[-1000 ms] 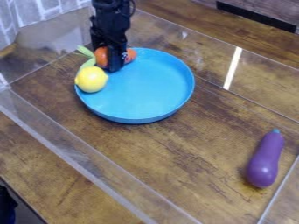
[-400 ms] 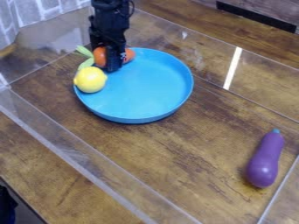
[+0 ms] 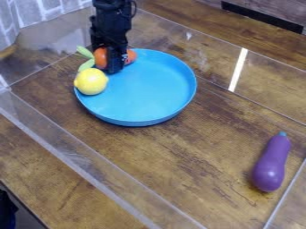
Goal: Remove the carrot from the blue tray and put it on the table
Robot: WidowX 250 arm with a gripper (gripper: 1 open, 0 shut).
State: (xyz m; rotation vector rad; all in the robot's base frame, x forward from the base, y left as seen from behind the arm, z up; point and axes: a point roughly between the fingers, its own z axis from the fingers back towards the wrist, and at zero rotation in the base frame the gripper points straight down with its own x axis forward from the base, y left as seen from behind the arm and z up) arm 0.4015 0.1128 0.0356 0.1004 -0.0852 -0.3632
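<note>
Arm (image 3: 114,11) comes down from the far edge of the surface (image 3: 131,174), black, pointing straight down over the far left rim of the tray (image 3: 149,89).

Gripper (image 3: 111,61): jaws stand one on either side of the carrot (image 3: 116,59), set fairly wide. Orange body shows between and beside the two black fingers (image 3: 100,49). Whether the jaws press on the carrot or merely straddle it, I cannot tell from this angle; the contact faces are hidden by the fingers themselves.

Carrot: at the far left rim of the tray, lying low, not lifted clear. Orange end shows to the right of the jaws, green top (image 3: 86,52) sticks out to the left over the rim.

Lemon (image 3: 91,81): yellow, round, just in front of the carrot on the left rim of the tray, very close to the jaws; touching or not, cannot tell.

Tray: blue, round, low rim, sits in the far left part of the surface. Most of its floor is bare.

Eggplant (image 3: 271,162): purple, lying on the surface near the right edge, well apart from the tray, stem end pointing away.

Surface: dark wood planks, glossy, bright streak of reflected light to the right of the tray.
</note>
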